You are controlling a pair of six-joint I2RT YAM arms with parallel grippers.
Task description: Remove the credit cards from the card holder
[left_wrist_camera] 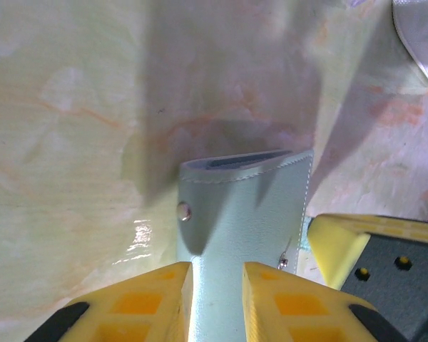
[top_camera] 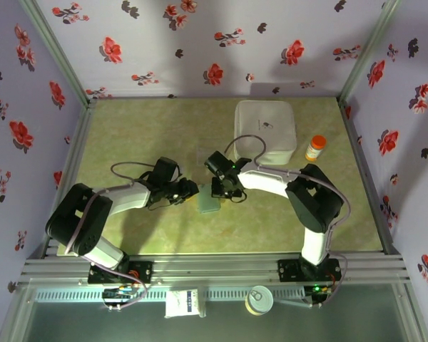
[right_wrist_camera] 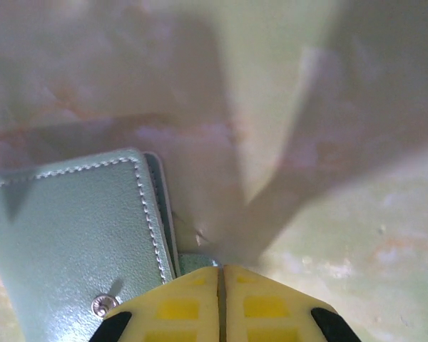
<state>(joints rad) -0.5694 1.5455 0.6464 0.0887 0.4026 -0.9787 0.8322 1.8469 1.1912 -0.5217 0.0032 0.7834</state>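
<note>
Mid-table, between the two arms, the card holder (top_camera: 209, 203) lay flat on the table (top_camera: 128, 135), outer face up, far edge gaping slightly. Left gripper (left_wrist_camera: 217, 285) sat over its near end, fingers (left_wrist_camera: 157, 299) set narrow, with leather visible through the gap. Holder was wider than that gap, so this read as a hold-down, not a pinch; couldn't tell if the tips actually touched. Right gripper (right_wrist_camera: 223, 285) was fully closed, tips at the holder's corner, near the snap stud (right_wrist_camera: 101, 306). A sliver of teal sat right at those tips; couldn't tell if it was pinched. My read: left anchored the holder so right could peel the cover open. Dark strip (left_wrist_camera: 250, 159) inside the gaping edge might have been the credit cards, too small to confirm. Judged early in the task: holder not opened, nothing pulled out yet.
</note>
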